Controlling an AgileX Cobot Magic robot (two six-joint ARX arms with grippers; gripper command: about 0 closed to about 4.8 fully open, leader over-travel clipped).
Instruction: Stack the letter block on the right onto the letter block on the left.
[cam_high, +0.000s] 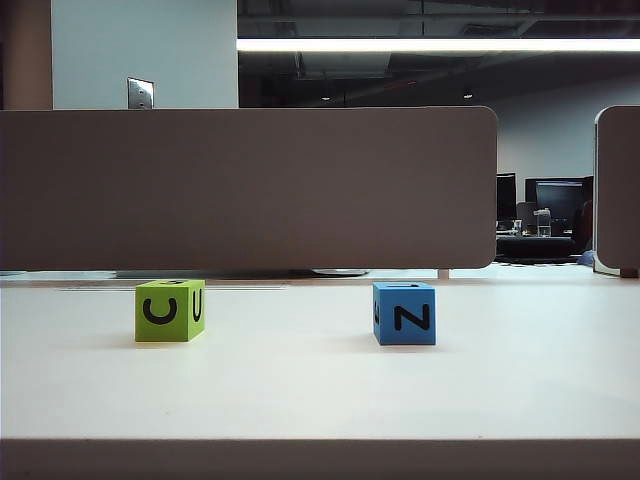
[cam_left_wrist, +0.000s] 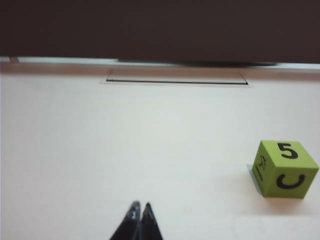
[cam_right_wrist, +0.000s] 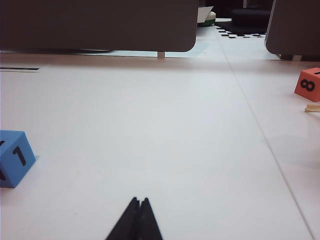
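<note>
While both blocks are still sitting apart on the surface (cam_high: 320, 390), the task is looking wholly undone: nothing is being lifted, nothing is being stacked, and all of the pick, carry and place is remaining.

Taking the green block (cam_high: 170, 311) as landmark, the grey partition (cam_high: 250, 188) is standing behind it, and the blue block (cam_high: 404, 313), the 1 to be moved, is resting well apart to its right in the exterior view, upright and showing an N. The green block is showing a U in front and a 5 on top in the left wrist view.

An orange block (cam_right_wrist: 307, 84) is lying farther off, seen only from the right wrist.

No containers are appearing anywhere, so nothing is being held in any.

Neither arm is showing in the exterior view. The left tool (cam_left_wrist: 139, 206) is hovering near the green block with fingers pressed together, gripping nothing; the right tool (cam_right_wrist: 139, 201) is likewise closed and empty, near the blue block.
</note>
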